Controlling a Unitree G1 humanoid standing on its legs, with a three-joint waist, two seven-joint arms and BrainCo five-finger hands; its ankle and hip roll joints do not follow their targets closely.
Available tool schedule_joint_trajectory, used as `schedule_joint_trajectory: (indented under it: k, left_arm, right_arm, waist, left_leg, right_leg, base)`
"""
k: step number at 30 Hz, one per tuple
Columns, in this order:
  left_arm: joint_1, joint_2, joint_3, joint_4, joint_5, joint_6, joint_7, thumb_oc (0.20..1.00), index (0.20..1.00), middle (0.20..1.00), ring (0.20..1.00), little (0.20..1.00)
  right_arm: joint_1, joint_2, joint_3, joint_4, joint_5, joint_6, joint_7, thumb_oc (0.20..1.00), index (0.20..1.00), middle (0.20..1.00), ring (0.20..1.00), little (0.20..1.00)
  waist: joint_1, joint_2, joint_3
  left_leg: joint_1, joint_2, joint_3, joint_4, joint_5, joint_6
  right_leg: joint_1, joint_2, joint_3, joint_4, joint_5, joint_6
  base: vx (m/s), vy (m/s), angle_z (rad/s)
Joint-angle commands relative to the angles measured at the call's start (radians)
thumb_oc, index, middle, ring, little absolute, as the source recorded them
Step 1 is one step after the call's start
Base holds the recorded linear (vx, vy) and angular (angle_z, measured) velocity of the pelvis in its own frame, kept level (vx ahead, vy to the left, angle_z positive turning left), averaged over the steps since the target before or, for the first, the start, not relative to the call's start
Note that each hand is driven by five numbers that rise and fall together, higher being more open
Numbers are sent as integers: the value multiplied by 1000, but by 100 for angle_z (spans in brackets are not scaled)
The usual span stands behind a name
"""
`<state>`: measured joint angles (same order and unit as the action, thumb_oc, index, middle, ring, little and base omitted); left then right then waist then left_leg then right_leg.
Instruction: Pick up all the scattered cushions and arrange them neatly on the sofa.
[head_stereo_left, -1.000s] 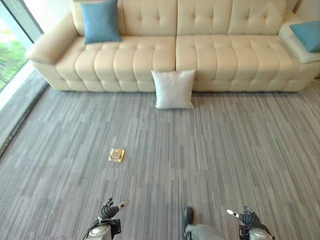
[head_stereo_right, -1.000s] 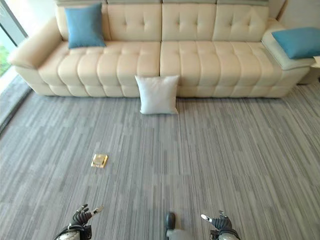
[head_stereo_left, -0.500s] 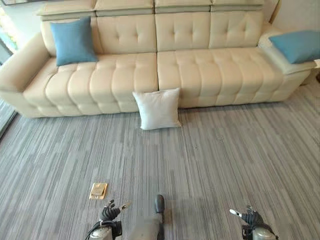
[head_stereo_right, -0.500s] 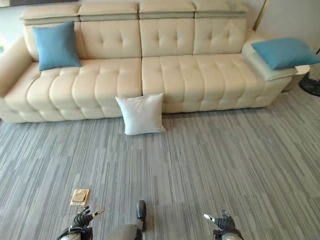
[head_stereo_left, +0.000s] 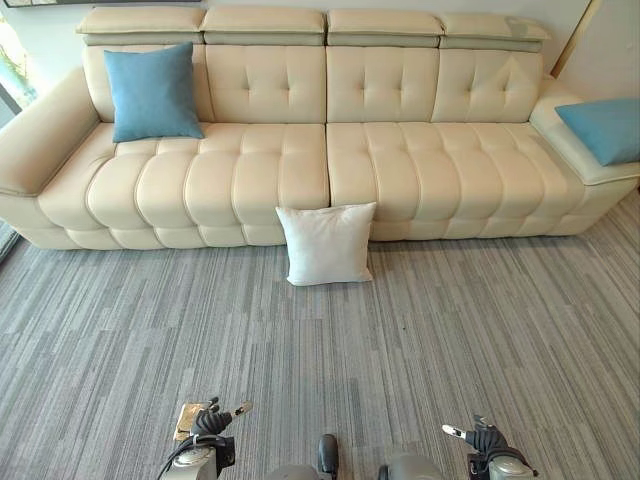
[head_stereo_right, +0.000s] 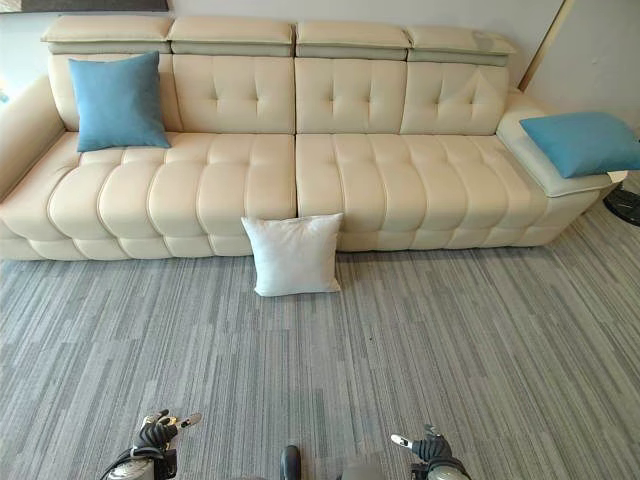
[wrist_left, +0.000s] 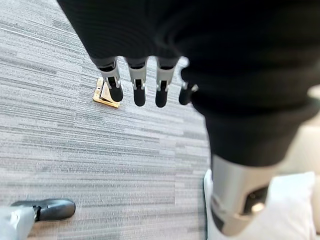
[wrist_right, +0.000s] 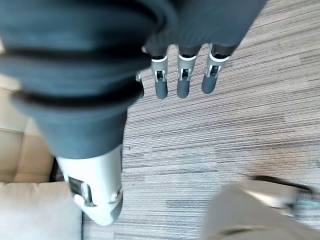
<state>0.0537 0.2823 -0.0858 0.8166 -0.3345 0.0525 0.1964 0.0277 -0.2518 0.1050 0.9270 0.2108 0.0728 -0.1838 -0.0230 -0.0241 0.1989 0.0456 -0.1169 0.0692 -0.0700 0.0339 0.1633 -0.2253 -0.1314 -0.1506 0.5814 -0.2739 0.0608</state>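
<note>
At the far left of the cream sofa (head_stereo_left: 300, 160), a blue cushion (head_stereo_left: 152, 92) stands upright against the backrest, already in a tidy spot. Low on the left, the left hand (head_stereo_left: 212, 421) hangs well above the carpet with its fingers straight and relaxed, holding nothing; just beside it in view a small brass floor plate (wrist_left: 106, 95) lies flat in the grey striped carpet (head_stereo_left: 480, 330). In the middle, a white cushion (head_stereo_left: 326, 244) rests on the carpet, leaning upright against the front of the sofa where the two seat sections meet. This is the one cushion seen off the sofa, and it sits well apart from both hands. Low on the right, the right hand (head_stereo_left: 484, 439) also hangs with fingers loosely extended and empty. At the far right, a second blue cushion (head_stereo_left: 606, 128) lies flat on the sofa's wide end section.

The step in hand looks like the approach to the white cushion. The next move likely calls for closing in on it, bending low, and taking its soft sides between both hands before lifting it onto the seat.
</note>
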Motion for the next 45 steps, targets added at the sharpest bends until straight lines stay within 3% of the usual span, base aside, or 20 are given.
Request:
schedule_joint_trajectory:
  k: [1,4,7,10,11,13,15,17,18,19,21,24,28,32,34,36,38,40,42,45]
  left_arm:
    - [-24,24,20,-40,-33,-34,19,1000,1000,1000,1000,1000]
    - [-33,23,23,-42,-38,-35,23,1000,1000,1000,1000,1000]
    - [-30,-8,8,-62,-70,-48,20,1000,1000,1000,1000,1000]
    - [-29,-27,2,-56,-93,-43,16,1000,1000,1000,1000,1000]
    - [-32,-25,-2,-62,-99,-45,20,1000,1000,1000,1000,1000]
    - [-31,-24,-5,-63,-104,-40,20,1000,1000,1000,1000,1000]
    - [-23,-21,-4,-54,-100,-33,19,1000,1000,1000,1000,1000]
    - [-11,-20,-7,-46,-92,-28,18,1000,1000,1000,1000,1000]
    - [-1,-22,-11,-40,-84,-21,21,1000,1000,1000,1000,1000]
    - [1,-22,-11,-37,-80,-19,20,1000,1000,1000,1000,1000]
    - [0,-23,-9,-23,-72,-17,21,1000,1000,1000,1000,1000]
    - [3,-20,-3,-8,-67,-20,21,1000,1000,1000,1000,1000]
    - [-6,-18,-10,29,-59,-24,18,1000,1000,1000,1000,1000]
    - [-23,1,-21,10,-62,-25,25,1000,1000,1000,1000,1000]
    - [-31,5,-21,1,-61,-23,24,1000,1000,1000,1000,1000]
    - [-47,5,-23,10,-65,-25,21,1000,1000,1000,1000,1000]
    - [-64,2,-22,28,-65,-23,25,1000,1000,1000,1000,1000]
    - [-43,-14,-29,8,-50,-27,13,1000,1000,1000,1000,1000]
    - [-47,-23,-38,-13,-70,-26,13,1000,1000,1000,1000,1000]
    - [-41,-24,-35,-13,-84,-25,16,1000,1000,1000,1000,1000]
  right_arm:
    - [-32,-32,-15,12,-23,-6,-10,1000,1000,1000,1000,1000]
    - [-32,-32,-20,15,-22,-4,-14,1000,1000,1000,1000,1000]
    - [-21,-36,-12,20,-22,-7,-14,1000,1000,1000,1000,1000]
    - [-23,-50,-11,22,-2,-15,-16,1000,1000,1000,1000,1000]
    - [-27,-55,-10,20,3,-20,-14,1000,1000,1000,1000,1000]
    - [-30,-58,-7,26,-2,-11,-19,1000,1000,1000,1000,1000]
    - [-30,-58,-6,23,-3,-6,-21,1000,1000,1000,1000,1000]
    - [-27,-56,-1,19,-6,-6,-22,1000,1000,1000,1000,1000]
    - [-24,-55,6,15,-14,-4,-24,1000,1000,1000,1000,1000]
    - [-22,-55,8,15,-18,-4,-23,1000,1000,1000,1000,1000]
    - [-18,-54,11,15,-23,-6,-24,1000,1000,1000,1000,1000]
    - [-17,-51,15,23,-35,1,-16,1000,1000,1000,1000,1000]
    - [-25,-29,21,40,-53,1,-9,1000,1000,1000,1000,1000]
    - [-40,-11,35,39,-55,-5,-8,1000,1000,1000,1000,1000]
    - [-46,-6,42,34,-57,-2,-8,1000,1000,1000,1000,1000]
    - [-51,-3,46,48,-52,0,-6,1000,1000,1000,1000,1000]
    - [-55,2,54,76,-42,1,-20,1000,1000,1000,1000,1000]
    - [-43,-5,51,79,-39,-4,-15,1000,1000,1000,1000,1000]
    - [-36,-21,42,78,-30,-9,-21,1000,1000,1000,1000,1000]
    - [-41,-29,44,84,-34,-3,-19,1000,1000,1000,1000,1000]
  waist:
    - [-11,11,17]
    - [-15,7,15]
    - [-27,1,-21]
    - [-27,-6,-23]
    - [-20,-13,-7]
    - [-11,-20,6]
    - [-2,-37,7]
    - [-2,-45,3]
    - [-3,-36,-3]
    - [-6,-30,-5]
    - [-15,-26,-8]
    - [-12,-16,-23]
    - [-4,-24,-62]
    - [-2,-26,-31]
    - [-7,-15,-18]
    - [-16,-1,-11]
    - [-23,-15,-19]
    - [-17,-26,-42]
    - [-16,-37,-10]
    - [-11,-49,-18]
  left_leg:
    - [129,86,36,-17,-106,-128]
    - [141,88,39,-17,-112,-138]
    - [162,114,18,88,-117,-165]
    - [53,121,10,396,-37,-216]
    - [-22,125,10,562,-8,-229]
    - [-64,138,32,587,-20,-219]
    - [-126,136,47,500,-67,-196]
    - [-111,127,42,312,-83,-181]
    - [-116,135,11,141,-11,-195]
    - [-116,140,1,78,32,-206]
    - [-144,150,10,-17,68,-225]
    - [-143,151,28,-17,77,-231]
    - [-77,111,30,-17,42,-182]
    - [-9,78,52,-14,-18,-118]
    - [19,78,61,-17,-35,-110]
    - [38,94,65,-17,-43,-127]
    - [63,98,75,-17,-54,-153]
    - [83,89,75,46,-77,-165]
    - [-29,81,43,285,-82,-198]
    - [-43,108,23,266,-103,-193]
  right_leg:
    - [84,91,-35,-534,290,63]
    - [87,98,-33,-617,317,78]
    - [158,118,-6,-592,283,32]
    - [250,128,-15,-610,243,-21]
    - [279,128,-21,-608,223,-41]
    - [306,122,-30,-613,205,-52]
    - [342,109,-42,-627,187,-52]
    - [363,101,-47,-630,168,-44]
    - [383,109,-53,-635,151,-44]
    - [393,112,-55,-636,143,-46]
    - [425,111,-67,-643,126,-42]
    - [451,108,-56,-637,118,-31]
    - [445,50,-38,-514,123,11]
    - [282,-20,-27,-146,250,35]
    - [229,-33,-37,-61,240,23]
    - [166,31,-51,-162,165,12]
    - [216,121,-34,-548,220,24]
    - [306,128,-17,-629,219,8]
    - [336,118,-30,-641,215,-20]
    - [337,105,-20,-659,219,-21]
  base:
    - [313,-144,-19]
    - [271,-135,-16]
    - [573,-303,25]
    - [447,-308,44]
    - [244,-196,30]
    - [278,-179,13]
    - [372,-124,22]
    - [399,11,16]
    - [419,80,-7]
    - [308,67,4]
    - [406,172,4]
    - [453,255,24]
    - [430,322,-6]
    - [201,287,2]
    - [144,189,5]
    - [183,32,9]
    - [310,-219,7]
    - [309,-265,-5]
    - [59,-208,25]
    - [53,-44,9]
